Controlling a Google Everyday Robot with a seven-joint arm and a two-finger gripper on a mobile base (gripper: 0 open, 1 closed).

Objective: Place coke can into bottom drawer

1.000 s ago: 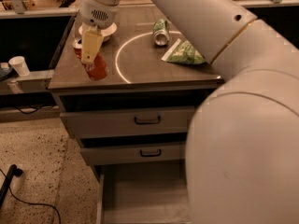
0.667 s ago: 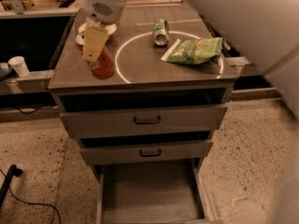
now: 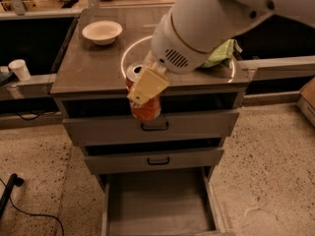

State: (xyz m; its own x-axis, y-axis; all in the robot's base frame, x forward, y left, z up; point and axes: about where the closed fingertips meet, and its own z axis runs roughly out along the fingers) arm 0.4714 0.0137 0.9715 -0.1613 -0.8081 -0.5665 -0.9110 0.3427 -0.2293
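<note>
Tool [image 3: 144,90] is closed around the coke can [image 3: 146,111] just past the table's [image 3: 88,69] near edge, so pickup looks done; lowering it into the open bottom drawer [image 3: 157,205] is left.

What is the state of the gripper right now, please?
Gripper: shut on the coke can, in the air above the open bottom drawer.

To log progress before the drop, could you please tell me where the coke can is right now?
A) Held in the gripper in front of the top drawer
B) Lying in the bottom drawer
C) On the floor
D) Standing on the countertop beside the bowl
A: the gripper has its fingers shut on the coke can, which hangs in front of the top drawer, higher than the open bottom drawer.
</note>
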